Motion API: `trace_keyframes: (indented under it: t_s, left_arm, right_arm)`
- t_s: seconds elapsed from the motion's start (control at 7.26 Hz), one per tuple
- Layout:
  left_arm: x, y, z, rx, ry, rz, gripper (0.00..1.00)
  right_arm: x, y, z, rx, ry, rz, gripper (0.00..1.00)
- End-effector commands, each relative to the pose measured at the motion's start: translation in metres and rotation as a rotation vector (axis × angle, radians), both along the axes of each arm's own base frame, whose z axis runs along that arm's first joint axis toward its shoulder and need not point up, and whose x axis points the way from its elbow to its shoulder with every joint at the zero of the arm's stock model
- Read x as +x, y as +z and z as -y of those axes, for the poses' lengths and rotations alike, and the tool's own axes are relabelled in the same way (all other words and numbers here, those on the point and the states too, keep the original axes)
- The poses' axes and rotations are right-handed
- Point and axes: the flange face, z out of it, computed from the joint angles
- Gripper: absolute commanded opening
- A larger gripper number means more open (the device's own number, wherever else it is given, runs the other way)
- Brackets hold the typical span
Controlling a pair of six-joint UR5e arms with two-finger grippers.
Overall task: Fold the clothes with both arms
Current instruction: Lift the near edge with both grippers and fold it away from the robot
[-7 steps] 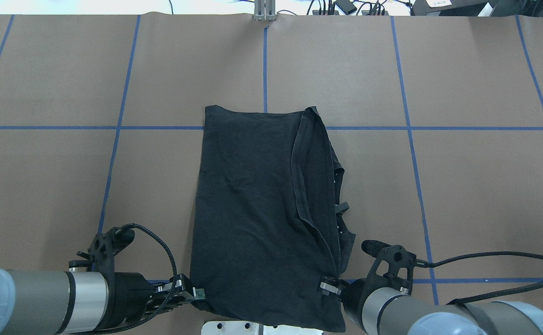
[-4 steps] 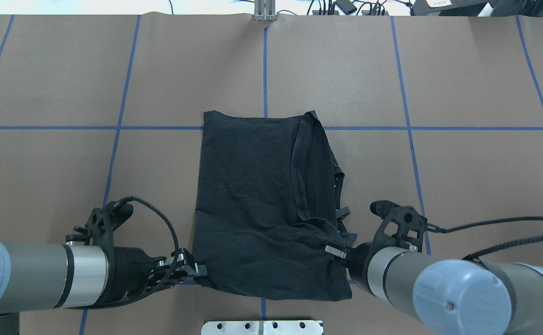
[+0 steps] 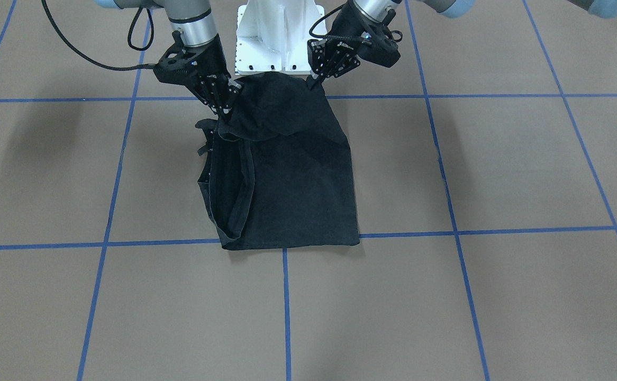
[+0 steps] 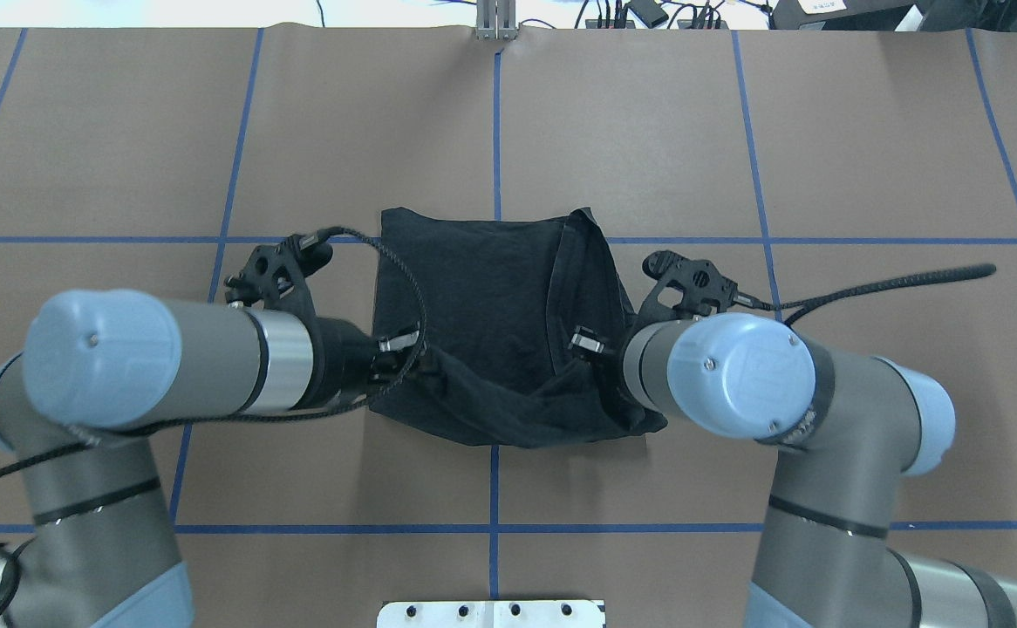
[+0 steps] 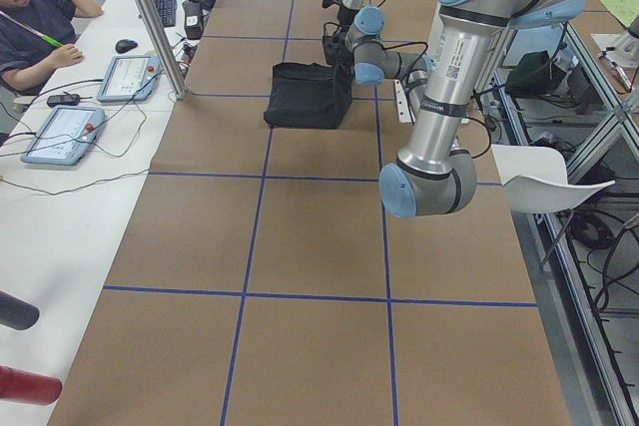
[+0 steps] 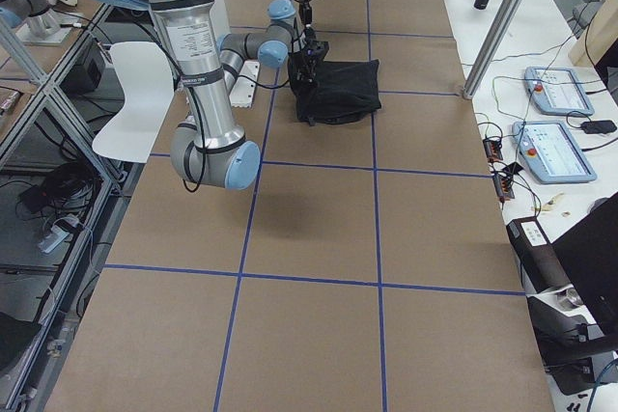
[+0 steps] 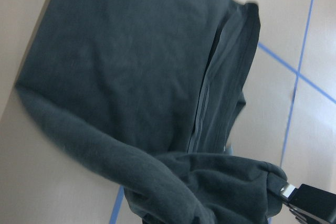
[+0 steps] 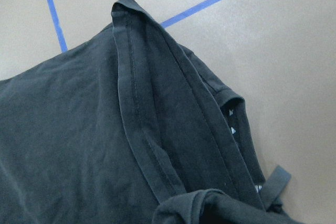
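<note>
Left end effector and right end effector, each pinched closed on one corner of the near edge of the black T-shirt, hold that edge raised off the brown bench, the cloth sagging between them. The shirt's far part lies flat, its far edge along a blue tape line. A folded hem band runs down its right side.
</note>
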Motion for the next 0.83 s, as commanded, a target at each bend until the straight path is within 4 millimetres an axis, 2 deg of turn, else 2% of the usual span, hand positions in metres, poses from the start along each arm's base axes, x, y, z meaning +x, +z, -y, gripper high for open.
trace_keyframes:
  t_s: [0.0,0.14,0.41,0.55,0.69]
  left_arm:
    - [0.009,0.009,0.064,0.042,-0.046,0.078,0.0]
    - [0.018,0.018,0.093,0.054,-0.068,0.122,0.0]
    - [0.042,0.039,0.137,0.079,-0.079,0.207,0.0]
    - [0.045,0.041,0.156,0.077,-0.094,0.227,0.0]
    - [0.05,0.049,0.167,0.094,-0.092,0.259,0.0]
  right_arm:
    - [-0.007,0.006,0.044,0.009,0.021,-0.046,0.0]
    - [-0.018,0.006,0.061,0.002,0.032,-0.065,0.0]
    - [-0.023,0.026,0.084,0.004,0.036,-0.117,0.0]
    - [-0.022,0.032,0.093,0.002,0.043,-0.134,0.0]
    - [-0.036,0.021,0.114,0.003,0.054,-0.144,0.0]
